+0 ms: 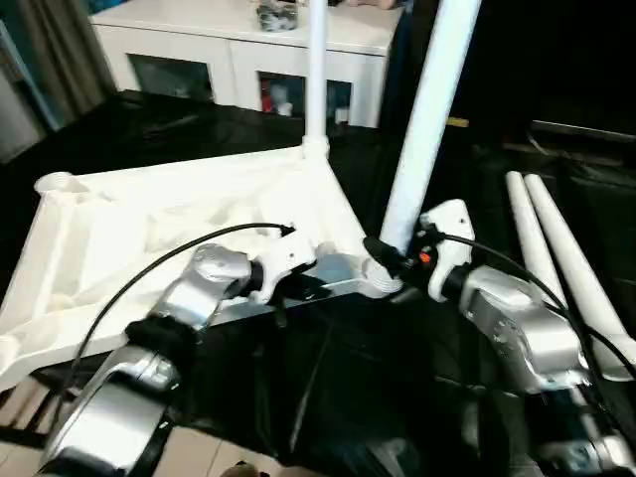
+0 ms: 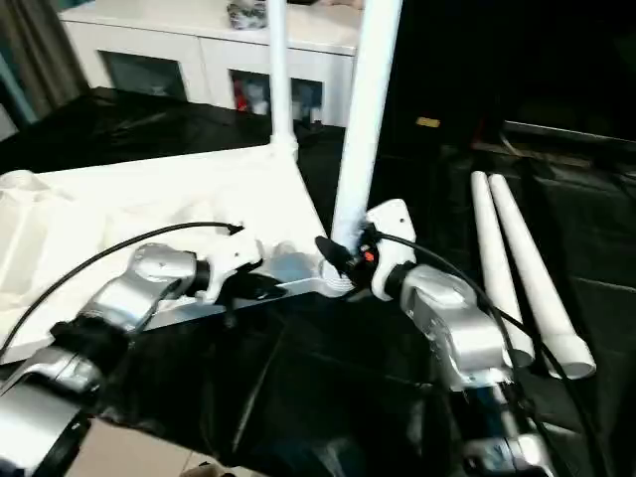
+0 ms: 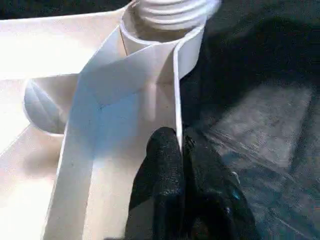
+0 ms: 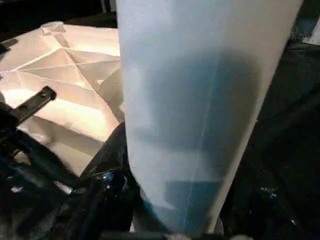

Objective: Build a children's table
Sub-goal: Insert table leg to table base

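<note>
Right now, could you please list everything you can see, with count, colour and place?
tabletop: one, white, upside down on the black cover, ribbed underside up.
fitted leg: one, white, upright in the far corner socket.
held leg: one, white, upright at the near corner socket.
spare legs: two, white, lying side by side on the robot's right.
black cover: one, under everything.
cabinet: one, white, glass doors, behind.
left gripper: black fingers pinching the tabletop's edge wall.
right gripper: black fingers around the held leg's base.
</note>
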Controlling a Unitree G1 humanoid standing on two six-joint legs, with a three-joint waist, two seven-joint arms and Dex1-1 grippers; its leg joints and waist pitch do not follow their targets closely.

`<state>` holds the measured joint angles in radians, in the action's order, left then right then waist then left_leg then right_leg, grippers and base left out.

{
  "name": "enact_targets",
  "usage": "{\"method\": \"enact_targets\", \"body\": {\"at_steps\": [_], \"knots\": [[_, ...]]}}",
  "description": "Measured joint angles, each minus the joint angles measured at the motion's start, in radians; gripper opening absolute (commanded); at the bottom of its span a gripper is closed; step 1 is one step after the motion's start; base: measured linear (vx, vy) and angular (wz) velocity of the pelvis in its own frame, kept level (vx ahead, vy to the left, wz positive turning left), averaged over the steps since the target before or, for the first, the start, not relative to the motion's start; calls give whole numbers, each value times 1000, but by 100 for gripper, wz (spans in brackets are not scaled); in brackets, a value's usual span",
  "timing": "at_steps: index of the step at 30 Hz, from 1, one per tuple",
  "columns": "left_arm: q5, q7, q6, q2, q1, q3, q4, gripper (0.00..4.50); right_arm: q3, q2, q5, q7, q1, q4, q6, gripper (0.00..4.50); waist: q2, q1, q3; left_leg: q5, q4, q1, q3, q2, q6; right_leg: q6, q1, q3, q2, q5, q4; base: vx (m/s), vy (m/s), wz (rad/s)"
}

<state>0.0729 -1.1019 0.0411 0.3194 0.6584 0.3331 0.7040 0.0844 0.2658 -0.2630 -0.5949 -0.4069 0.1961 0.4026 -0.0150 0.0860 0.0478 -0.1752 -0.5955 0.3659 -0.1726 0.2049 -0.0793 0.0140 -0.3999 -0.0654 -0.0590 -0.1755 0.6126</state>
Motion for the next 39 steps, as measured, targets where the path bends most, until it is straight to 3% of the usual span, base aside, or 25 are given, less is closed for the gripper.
{"method": "enact_targets", "body": {"at_steps": [7,17,23,27,32,39], "knots": [[-4,-28,10,24,-23,-3,-49,0,12,-20,-1,-28,-22,70,-39,188,12,-5,0,0,0,0,0,0,0,0,0,0,0,0,-1,0,0,0],[-1,-3,24,25,-40,-8,-78,0,-5,-27,-12,-59,-21,105,-69,188,13,-5,0,0,1,-1,-1,0,0,0,0,0,0,0,-1,0,0,0],[-1,15,40,25,-58,-10,-110,0,-79,-56,-86,-78,18,141,-111,188,13,-4,0,0,2,-1,-1,0,0,0,0,1,0,0,-2,0,0,0],[-1,19,42,24,-61,-11,-111,0,-99,-57,-108,-104,48,154,-145,188,12,-3,0,0,2,-1,-1,0,0,0,0,1,0,0,-2,0,0,0],[-1,19,42,22,-67,-10,-120,0,-87,-58,-105,-99,91,126,-179,188,12,1,-1,0,5,-2,-1,0,0,-1,1,1,0,-1,-2,0,0,0],[-1,26,43,28,-72,-10,-122,0,-18,-26,-9,-85,100,54,-200,188,14,-4,-2,0,6,-4,-1,-1,0,-2,1,1,0,-1,-3,0,0,0]]}}
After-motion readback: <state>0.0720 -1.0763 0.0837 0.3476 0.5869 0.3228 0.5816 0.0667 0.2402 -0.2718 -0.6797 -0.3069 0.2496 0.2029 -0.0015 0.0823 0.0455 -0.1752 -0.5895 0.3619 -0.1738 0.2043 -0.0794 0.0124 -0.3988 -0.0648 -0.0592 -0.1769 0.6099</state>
